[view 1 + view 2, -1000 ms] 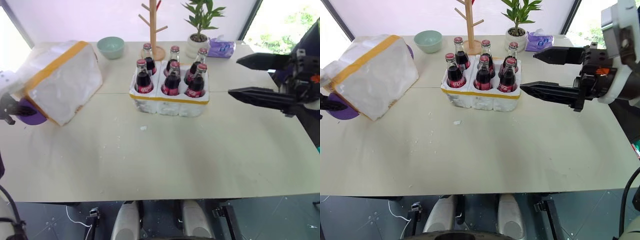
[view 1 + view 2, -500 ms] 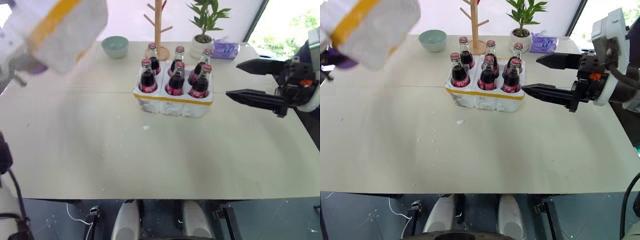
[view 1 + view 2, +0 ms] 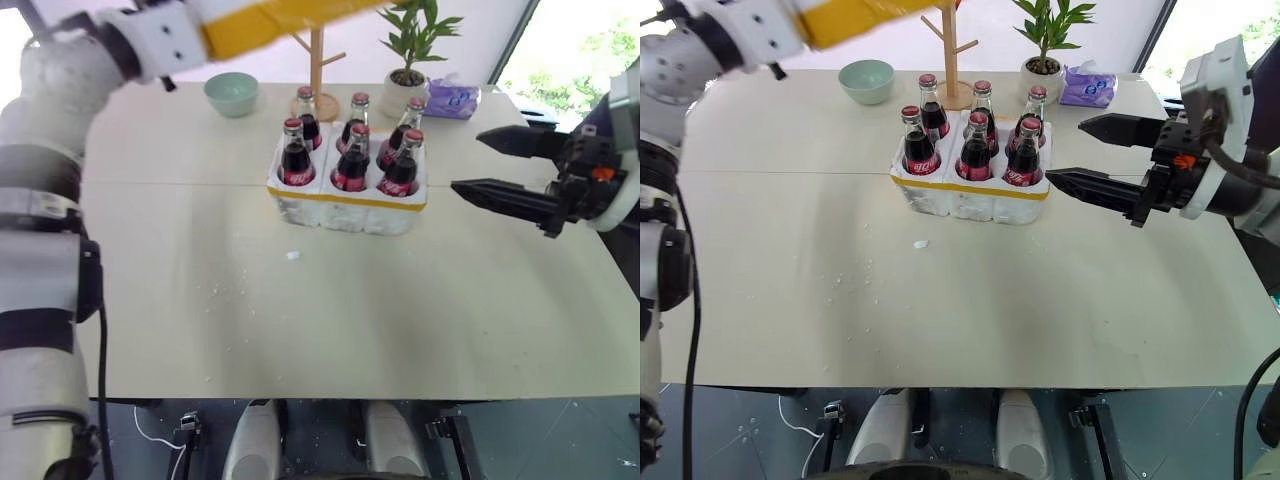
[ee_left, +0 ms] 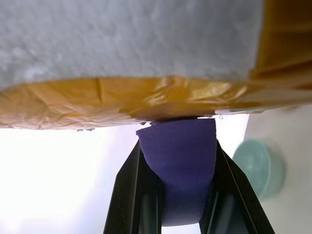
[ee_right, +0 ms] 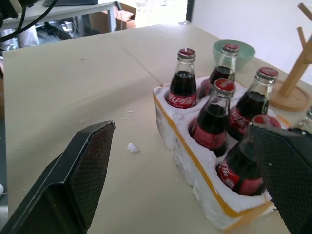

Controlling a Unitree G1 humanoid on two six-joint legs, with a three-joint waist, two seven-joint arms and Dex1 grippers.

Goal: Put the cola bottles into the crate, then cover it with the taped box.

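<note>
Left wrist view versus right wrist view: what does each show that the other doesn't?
Left wrist: the taped box and its yellow tape, with the left tool shut on a purple piece at its edge. Right wrist: six cola bottles standing in the crate, a wooden rack base, the right tool open. Both: the green bowl on the table.

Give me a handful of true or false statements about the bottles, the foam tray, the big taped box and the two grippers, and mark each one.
1. All six cola bottles stand in the crate. True.
2. The taped box already covers the crate. False: it is held up in the air, above the table's far left part.
3. The right gripper holds a bottle. False: its fingers are open and empty, beside the crate.
4. The left gripper is shut on a purple handle under the box. True.
5. A green bowl sits behind the crate. True.
</note>
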